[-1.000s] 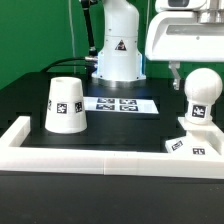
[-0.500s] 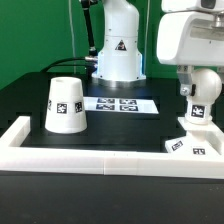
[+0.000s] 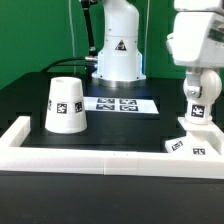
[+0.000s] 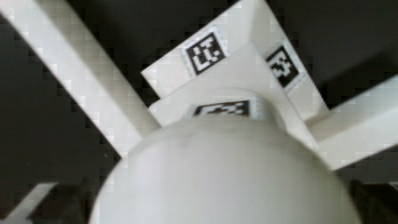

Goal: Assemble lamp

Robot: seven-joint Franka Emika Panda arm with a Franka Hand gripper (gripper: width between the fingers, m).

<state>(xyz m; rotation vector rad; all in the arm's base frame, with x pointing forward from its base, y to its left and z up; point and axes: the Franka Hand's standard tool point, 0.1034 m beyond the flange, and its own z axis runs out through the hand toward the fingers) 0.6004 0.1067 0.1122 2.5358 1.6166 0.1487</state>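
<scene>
The exterior view covers part of the table. From the exterior view's left, the shade (image 3: 65, 105) stands on the black table (image 3: 30, 92). The marker board (image 3: 122, 103) lies flat in front of the arm (image 3: 118, 48) pedestal. The bulb (image 3: 204, 103) stands on the base (image 3: 190, 146), near the white rail (image 3: 100, 160). The shade and marker board appear in this view only. The wrist view looks straight down the bulb (image 4: 222, 170), whose rounded head fills much of the picture. Beyond it are the tagged top face of the base (image 4: 222, 65) and the rail (image 4: 80, 70) bars, details that the exterior view shows only obliquely. The arm's hand hangs vertically over the bulb, fingers pointing down. The gripper (image 3: 198, 88) is level with the bulb's head, with one grey finger (image 3: 187, 90) just beside it on the exterior view's left. Neither view shows whether the fingers are closed on the bulb or clear of it. The bulb's long axis is vertical, rounded head up. The shade's axis is also vertical, narrow end up, tag facing the exterior camera.
</scene>
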